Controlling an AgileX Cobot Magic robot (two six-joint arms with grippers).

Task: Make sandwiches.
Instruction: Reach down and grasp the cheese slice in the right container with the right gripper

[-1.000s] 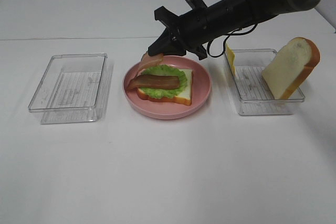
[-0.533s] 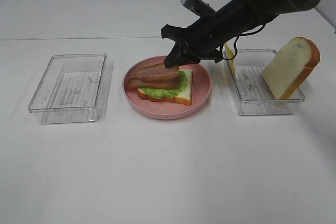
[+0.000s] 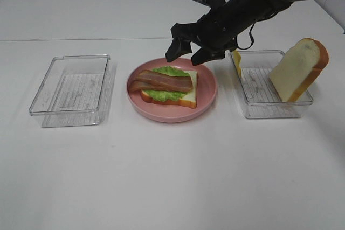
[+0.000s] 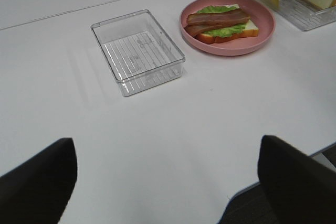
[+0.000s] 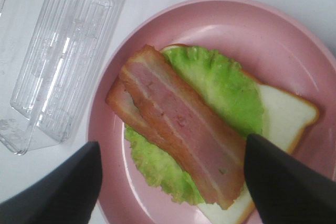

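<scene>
The sandwich (image 3: 167, 89) is half built. It lies on the pink plate (image 3: 207, 99) in the middle of the tabletop (image 3: 172, 176): a lower bread slice (image 3: 190, 96), the lettuce leaf (image 3: 173, 71), and now two bacon strips (image 3: 161, 81) side by side on top. A second ago the right hand (image 3: 184, 57) carried the second strip. Now its jaws stand wide with nothing between them, and it hovers above the far rim of the plate. So we judge the bacon step done. The cheese slice (image 3: 236, 61) and the second bread slice (image 3: 299, 71) wait in the right tray (image 3: 269, 112). The left hand (image 4: 168, 192) is wide and holds nothing, well apart from the plate.
</scene>
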